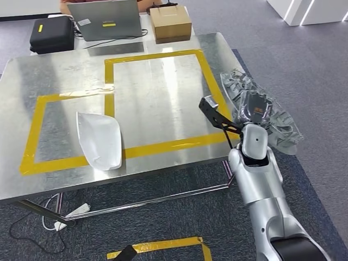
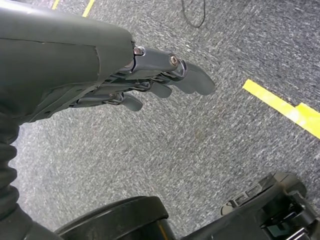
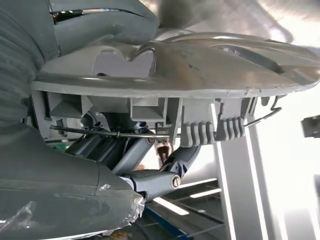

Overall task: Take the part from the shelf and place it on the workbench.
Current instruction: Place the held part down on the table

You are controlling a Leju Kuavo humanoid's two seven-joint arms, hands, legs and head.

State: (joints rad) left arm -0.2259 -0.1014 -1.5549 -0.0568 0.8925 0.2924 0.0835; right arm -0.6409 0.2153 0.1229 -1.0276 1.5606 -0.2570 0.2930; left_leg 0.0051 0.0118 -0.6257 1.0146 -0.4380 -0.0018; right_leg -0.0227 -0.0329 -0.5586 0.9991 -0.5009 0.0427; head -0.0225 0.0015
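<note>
My right hand (image 1: 255, 113) grips a grey ribbed plastic part (image 1: 283, 124) over the workbench's (image 1: 164, 103) right front corner, held partly above the carpet. In the right wrist view the part (image 3: 188, 75) spans the picture, with the hand's fingers (image 3: 166, 172) curled under its clips. A white shell-shaped part (image 1: 99, 139) lies on the bench inside the left yellow-taped box. My left hand (image 2: 162, 82) hangs over grey carpet with straight fingers and holds nothing.
Yellow tape (image 1: 156, 55) marks two boxes on the metal bench. A laptop (image 1: 107, 19), a cardboard box (image 1: 170, 23) and a black case (image 1: 51, 33) stand at the far edge. Cables and a power strip (image 1: 76, 209) lie under the bench.
</note>
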